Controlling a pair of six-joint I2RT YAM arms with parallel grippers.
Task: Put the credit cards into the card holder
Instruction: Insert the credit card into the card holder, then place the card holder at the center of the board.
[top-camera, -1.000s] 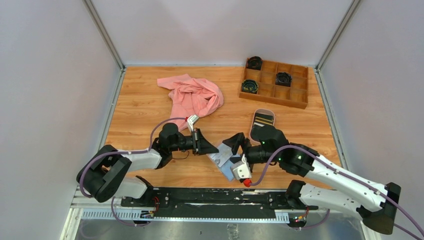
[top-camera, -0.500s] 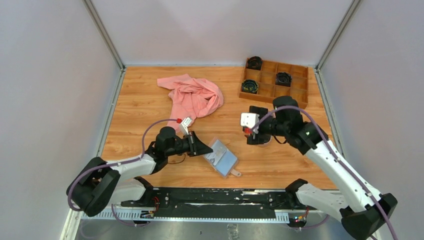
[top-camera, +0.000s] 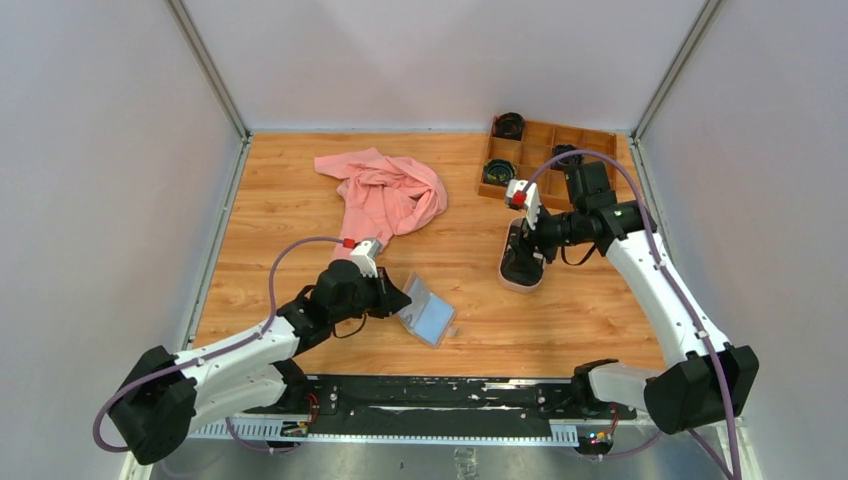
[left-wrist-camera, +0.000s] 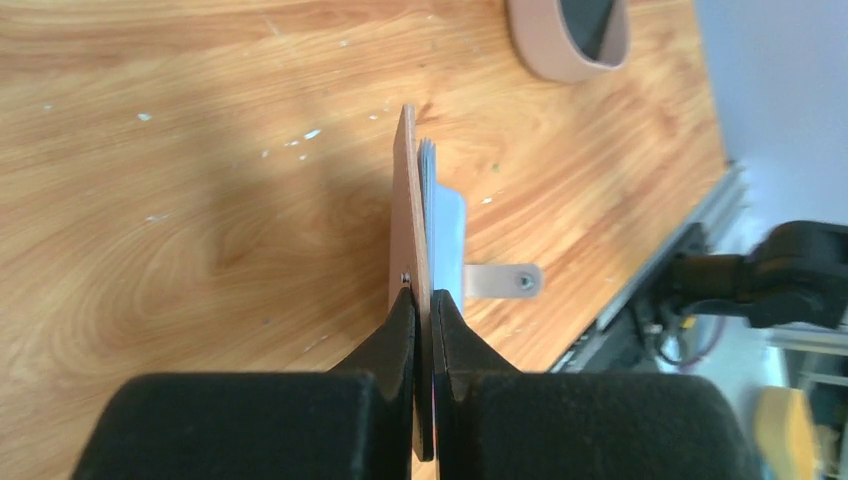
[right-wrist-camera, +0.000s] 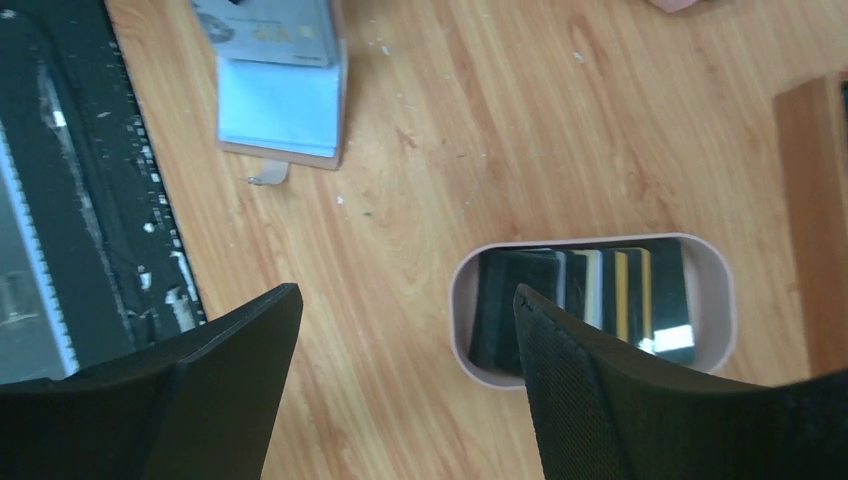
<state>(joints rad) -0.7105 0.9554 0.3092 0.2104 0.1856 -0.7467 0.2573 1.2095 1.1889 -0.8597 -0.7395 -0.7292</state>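
Swinging away from the near middle, the right gripper (right-wrist-camera: 405, 300) is now hovering with its jaws spread wide above the oval pinkish tray (right-wrist-camera: 462, 335) on the right, where the credit cards (right-wrist-camera: 590, 300) are lying stacked. Nearer, at the middle of the table (top-camera: 280, 220), the left gripper (left-wrist-camera: 430, 310) is pinching one flap of the opened tan card holder (top-camera: 428, 315), blue pockets showing.
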